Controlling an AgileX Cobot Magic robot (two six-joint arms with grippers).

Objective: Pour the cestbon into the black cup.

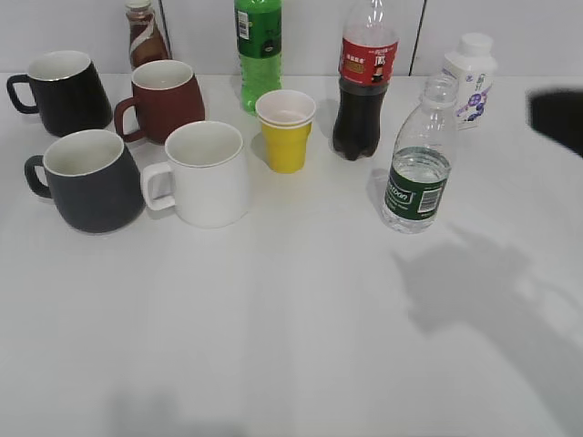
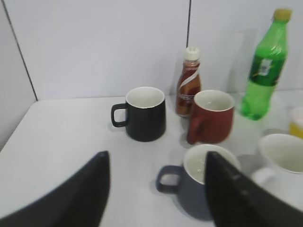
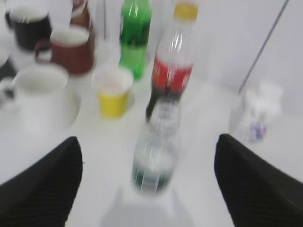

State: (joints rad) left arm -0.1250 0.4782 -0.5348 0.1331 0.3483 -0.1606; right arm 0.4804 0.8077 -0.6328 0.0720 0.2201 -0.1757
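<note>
The cestbon [image 1: 418, 170] stands upright and uncapped at the right of the table, with a dark green label. In the blurred right wrist view it [image 3: 155, 161] stands between and beyond my open right gripper's fingers [image 3: 147, 184], apart from them. Only a dark part of the right arm [image 1: 557, 118] shows at the exterior view's right edge. The black cup [image 1: 91, 180], matte charcoal with a white inside, stands at the front left. In the left wrist view it [image 2: 195, 189] sits just ahead of my open, empty left gripper [image 2: 156, 198].
A glossy black mug [image 1: 64, 91], maroon mug [image 1: 164, 100], white mug [image 1: 205, 173], yellow paper cup [image 1: 286, 130], cola bottle [image 1: 364, 82], green soda bottle [image 1: 259, 50], brown bottle [image 1: 144, 36] and white milk bottle [image 1: 471, 77] stand round about.
</note>
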